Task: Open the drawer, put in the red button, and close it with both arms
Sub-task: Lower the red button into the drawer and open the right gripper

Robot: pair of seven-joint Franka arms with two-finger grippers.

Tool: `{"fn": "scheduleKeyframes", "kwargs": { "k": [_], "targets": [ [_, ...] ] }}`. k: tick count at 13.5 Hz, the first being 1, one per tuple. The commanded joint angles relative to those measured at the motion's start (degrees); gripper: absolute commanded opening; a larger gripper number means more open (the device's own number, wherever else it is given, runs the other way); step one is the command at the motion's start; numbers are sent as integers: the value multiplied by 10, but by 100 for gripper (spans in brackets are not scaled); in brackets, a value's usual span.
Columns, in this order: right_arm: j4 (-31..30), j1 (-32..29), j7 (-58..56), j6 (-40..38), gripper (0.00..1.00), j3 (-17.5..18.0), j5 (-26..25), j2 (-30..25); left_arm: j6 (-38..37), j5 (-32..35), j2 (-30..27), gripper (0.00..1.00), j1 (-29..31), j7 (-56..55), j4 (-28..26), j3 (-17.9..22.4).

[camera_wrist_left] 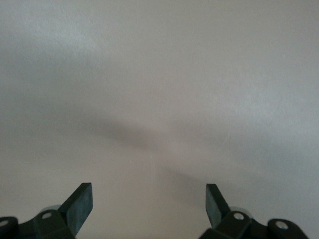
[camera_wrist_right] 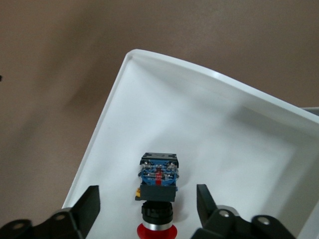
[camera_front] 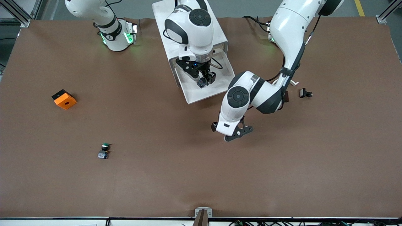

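The white drawer [camera_front: 194, 94] is pulled out of the white cabinet [camera_front: 220, 34] toward the front camera. The red button [camera_front: 202, 82] lies on the drawer's floor, its red cap and grey-blue body clear in the right wrist view [camera_wrist_right: 158, 184]. My right gripper [camera_front: 205, 79] hangs over the drawer [camera_wrist_right: 209, 119]. It is open [camera_wrist_right: 147, 204], and its fingers [camera_wrist_right: 89, 206] stand on either side of the button without touching it. My left gripper [camera_front: 235, 134] is open and empty [camera_wrist_left: 149, 204], well above bare table nearer the front camera than the drawer.
A switch with a green cap [camera_front: 103, 150] lies on the brown table toward the right arm's end. An orange block [camera_front: 64, 99] sits farther toward that end. A small black part [camera_front: 305, 93] lies toward the left arm's end.
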Motion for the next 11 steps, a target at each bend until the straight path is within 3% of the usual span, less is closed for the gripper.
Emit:
{"fn": "scheduleKeyframes", "kwargs": {
  "k": [1,3,5,11],
  "targets": [
    [53,-9,-52,-67,100,-6,-10,-8,-20,3,-40,100,5,-12,-35,-17],
    [130,-48,-140,-176,100,-6,4,-8,-21,3,-67,100,8,-26,-67,-33],
    [177,-88,-239,-235,100,-7,29,-13,-21,3,-75,100,9,-46,-78,-45],
    [198,-261,-596,-314,100,-8,35,-49,-21,3,-69,100,-7,-106,-92,-69]
  ]
}}
